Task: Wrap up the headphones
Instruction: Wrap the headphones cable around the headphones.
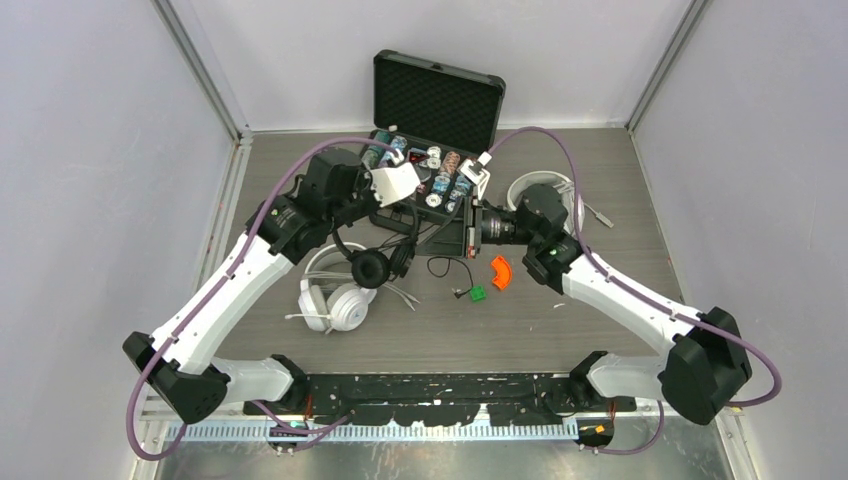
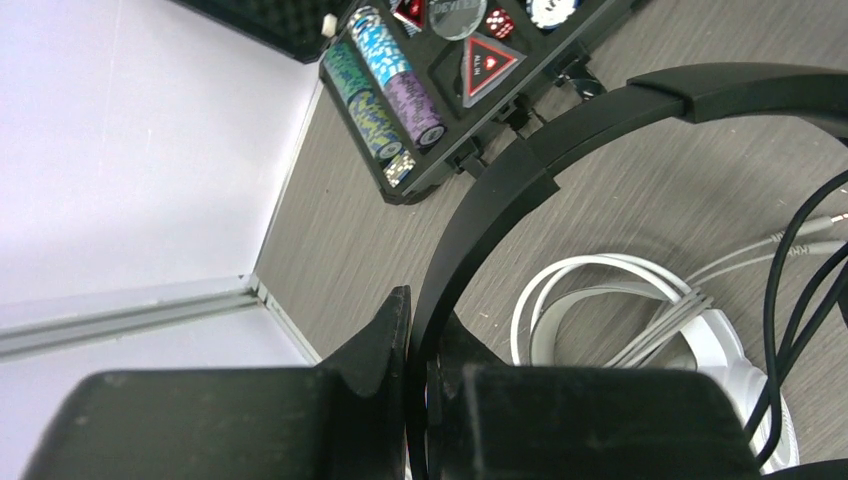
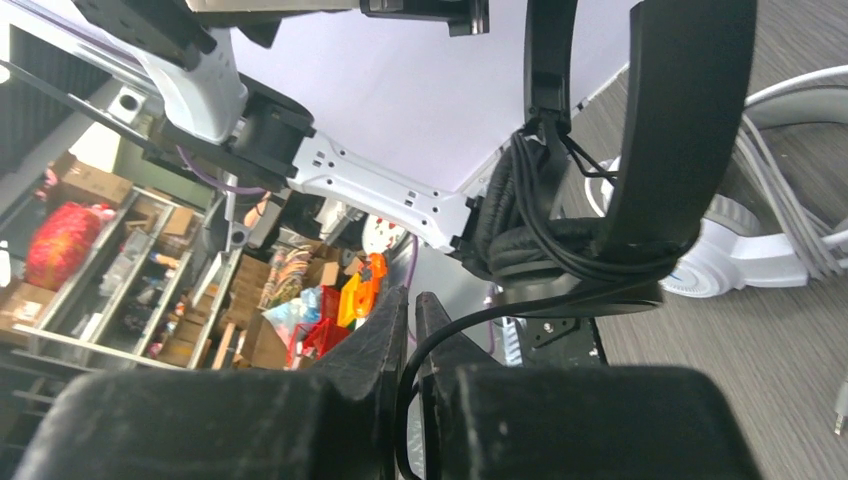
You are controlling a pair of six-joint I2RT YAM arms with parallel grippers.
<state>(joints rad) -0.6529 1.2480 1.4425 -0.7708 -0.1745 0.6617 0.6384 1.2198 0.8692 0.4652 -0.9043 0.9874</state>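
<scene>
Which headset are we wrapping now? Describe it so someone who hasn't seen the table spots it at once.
Find the open black case at the back of the table. Just in front of it, the left hand pinches the headband of the black headphones, over a white pair. They alone among the headsets are black, with a thin black cable.

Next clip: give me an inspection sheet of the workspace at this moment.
Surface: grey wood-grain table.
Job's things: black headphones held by the headband; white headset lying beside them; second white headset partly behind the right arm.
Clutter: open case of poker chips; orange piece; green piece.
Grippers: left gripper shut on the black headband; right gripper fingers almost together, grip unclear.
Cables: thin black cable runs between the right fingers; purple arm cables loop over both arms.
Surroundings: plain pale walls.
</scene>
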